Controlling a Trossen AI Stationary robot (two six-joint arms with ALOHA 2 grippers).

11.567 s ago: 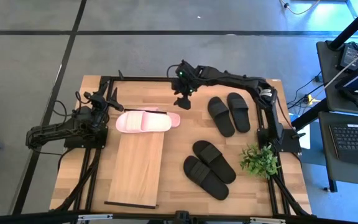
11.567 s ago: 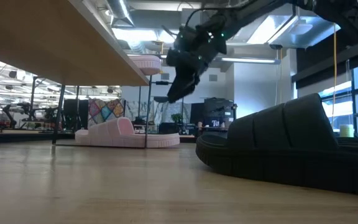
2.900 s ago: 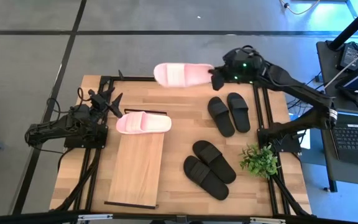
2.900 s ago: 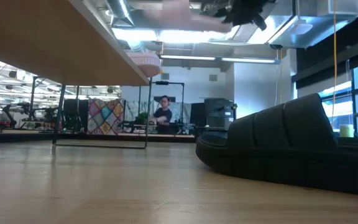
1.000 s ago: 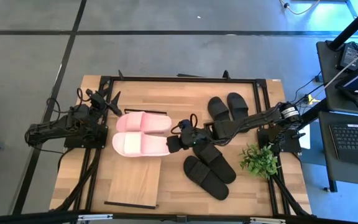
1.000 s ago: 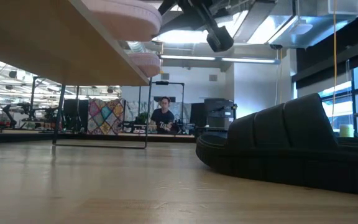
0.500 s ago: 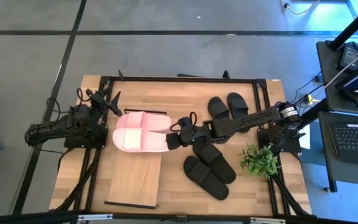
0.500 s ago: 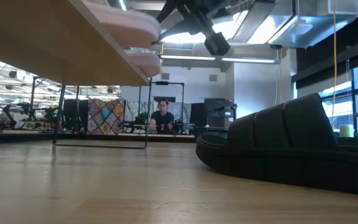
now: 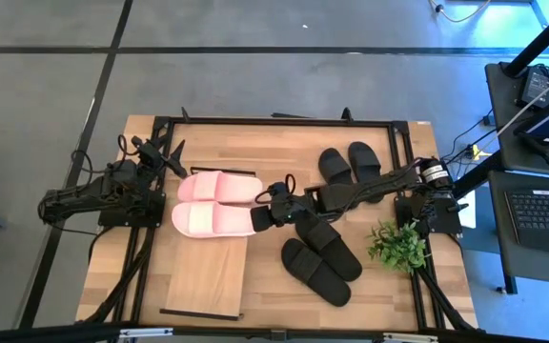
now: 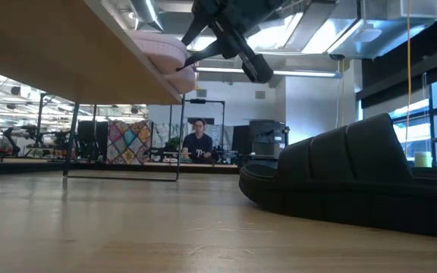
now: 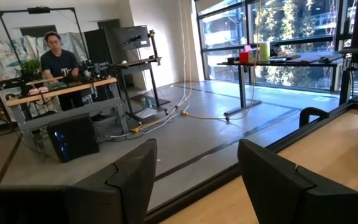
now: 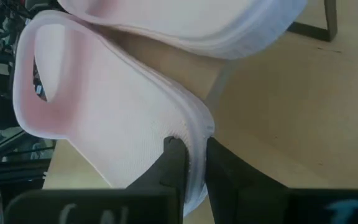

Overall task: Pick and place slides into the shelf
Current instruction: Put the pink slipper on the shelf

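Note:
Two pale pink slides lie side by side across the far end of the shelf's plank: one farther off, one nearer. My right gripper is shut on the nearer one's right-hand end, seen close up in the right wrist view. In the low view that slide sits on the plank's top. Two black pairs of slides lie on the table to the right of the shelf. My left gripper stands open at the table's far left, holding nothing. My right gripper pinches the rim of the nearer pink slide's sole between its two fingers, at the end away from the strap. The fingers come from the table's right, slanting down, and lie along the slide. The slide's underside is on the plank.
A small green plant stands at the table's right edge. The near half of the plank is bare wood. A black metal frame borders the table's far side. Beyond the table a person sits at a desk.
My right gripper has moved toward the table's near side with the pink slide. The slide has come down onto the plank, close beside the other pink slide. The gripper stays shut on it.

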